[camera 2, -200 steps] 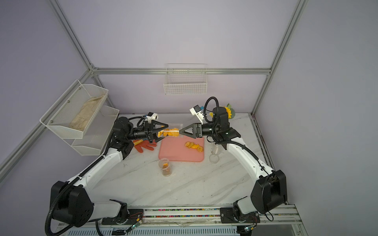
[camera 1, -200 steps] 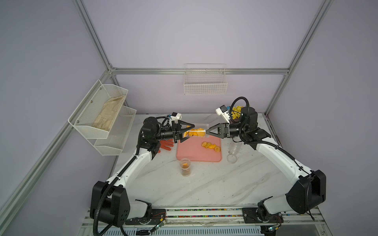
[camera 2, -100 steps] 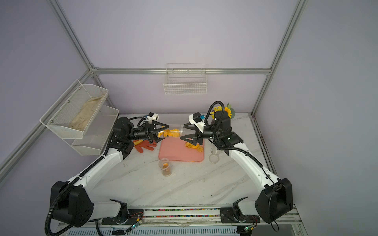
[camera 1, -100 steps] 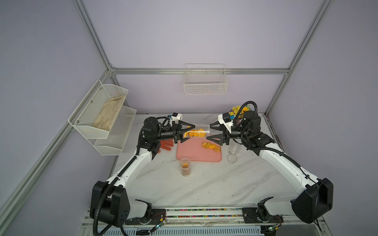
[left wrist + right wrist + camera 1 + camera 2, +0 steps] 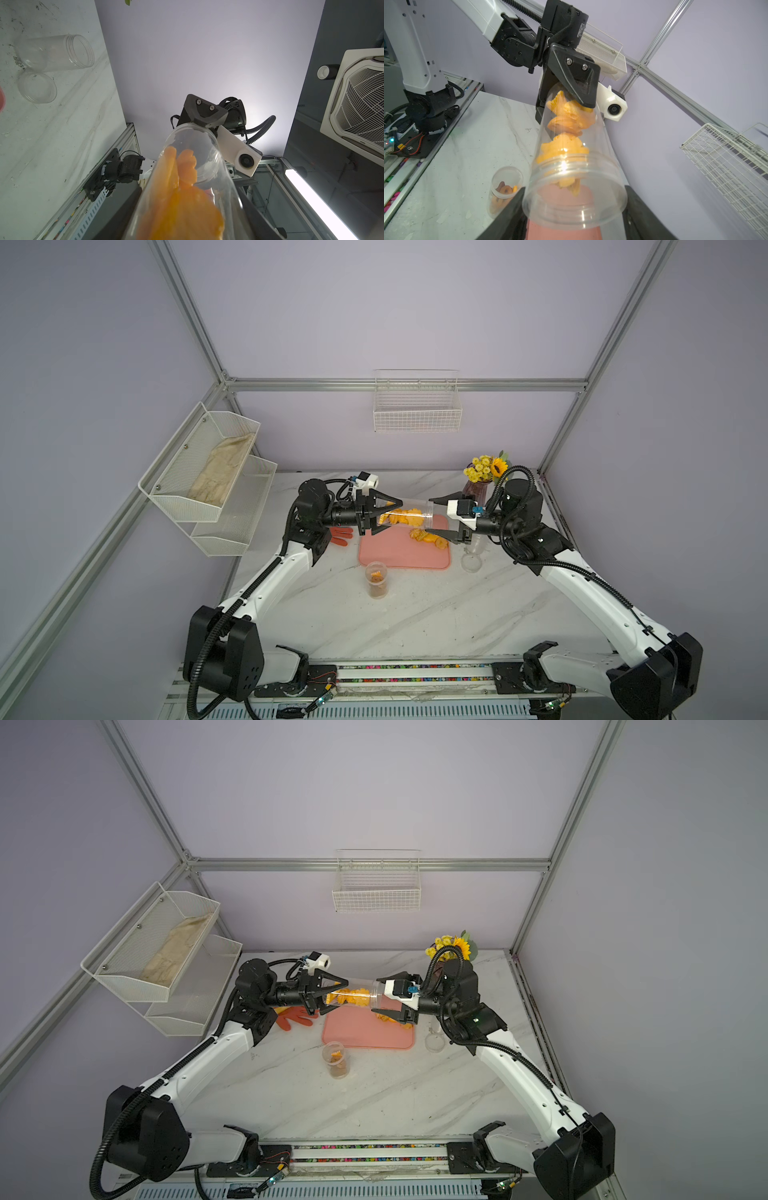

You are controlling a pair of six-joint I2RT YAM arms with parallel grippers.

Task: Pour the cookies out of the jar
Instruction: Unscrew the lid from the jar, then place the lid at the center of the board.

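Left end effector (image 5: 388, 517) clamps jar (image 5: 415, 516); right end effector (image 5: 432, 516) at lid, grip unclear; only wrist shows threads (image 5: 571, 166)

The clear plastic jar (image 5: 409, 517) lies on its side in the air above the pink mat (image 5: 390, 560), lid still on, with orange-yellow cookies (image 5: 400, 517) bunched inside and a few more on the mat.

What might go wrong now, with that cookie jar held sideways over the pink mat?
1. The right tool is at the lid on the mouth of the jar, its grip unclear, so cookies may spill once the lid comes off.
2. The left tool grips only the jar's closed end; tilting might let it slip.
3. The right arm hangs over the empty jar and lid, and may knock them.
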